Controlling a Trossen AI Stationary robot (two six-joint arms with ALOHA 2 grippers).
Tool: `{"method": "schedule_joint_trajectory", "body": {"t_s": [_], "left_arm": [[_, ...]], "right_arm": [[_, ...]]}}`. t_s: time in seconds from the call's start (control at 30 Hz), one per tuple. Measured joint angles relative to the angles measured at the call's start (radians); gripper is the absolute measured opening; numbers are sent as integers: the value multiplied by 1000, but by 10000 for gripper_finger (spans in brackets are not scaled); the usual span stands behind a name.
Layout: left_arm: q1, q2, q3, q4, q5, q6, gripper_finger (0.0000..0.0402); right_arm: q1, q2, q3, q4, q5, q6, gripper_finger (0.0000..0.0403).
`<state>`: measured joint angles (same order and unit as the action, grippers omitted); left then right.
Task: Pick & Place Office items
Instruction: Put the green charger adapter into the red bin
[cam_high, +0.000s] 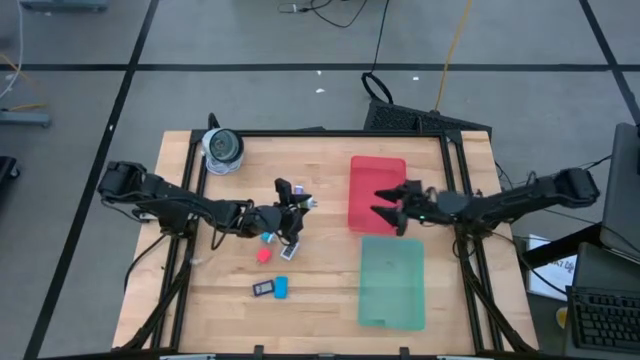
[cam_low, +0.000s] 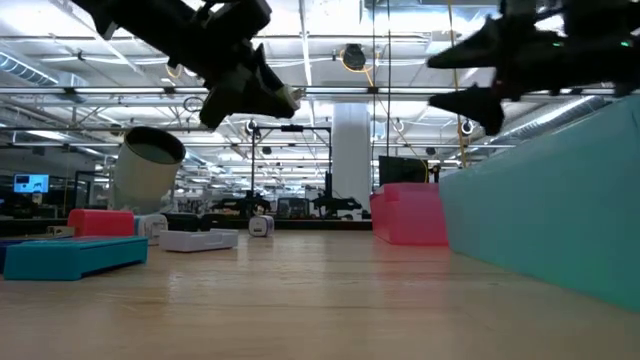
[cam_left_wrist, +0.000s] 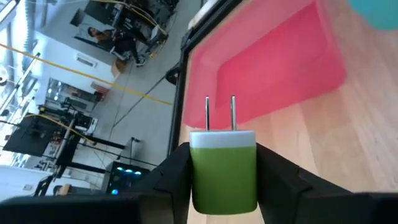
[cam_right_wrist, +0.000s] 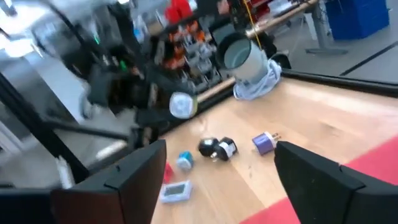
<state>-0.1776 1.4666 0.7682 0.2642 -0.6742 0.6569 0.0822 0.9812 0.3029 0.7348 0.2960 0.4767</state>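
Between left tool (cam_left_wrist: 224, 180) fingers, glossy green plug (cam_left_wrist: 223, 168)

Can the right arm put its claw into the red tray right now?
Probably yes. The right gripper hangs open just over the red tray, and nothing lies between them. The left gripper is away, holding a green plug.

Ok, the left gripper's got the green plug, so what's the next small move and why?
Probably hold it about there while the right gripper comes across to take it. The left gripper is shut on the green plug and raised off the table; the right gripper hangs open over the red tray.
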Motion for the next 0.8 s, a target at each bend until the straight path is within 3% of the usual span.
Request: {"method": "schedule_joint_trajectory", "body": {"t_s": [0.17, 0.4, 0.7, 0.8], "left_arm": [[-1, 0, 17, 1, -11, 6, 167], [-4, 0, 21, 5, -35, 60, 129], [-26, 0, 21, 30, -124, 131, 161], [-27, 0, 21, 27, -128, 132, 152]], "right_arm": [[-13, 201, 178, 31, -13, -46, 328], [-50, 423, 359, 29, -40, -10, 336], [-112, 598, 436, 109, -151, 133, 334], [-125, 640, 456, 140, -173, 161, 332]]}}
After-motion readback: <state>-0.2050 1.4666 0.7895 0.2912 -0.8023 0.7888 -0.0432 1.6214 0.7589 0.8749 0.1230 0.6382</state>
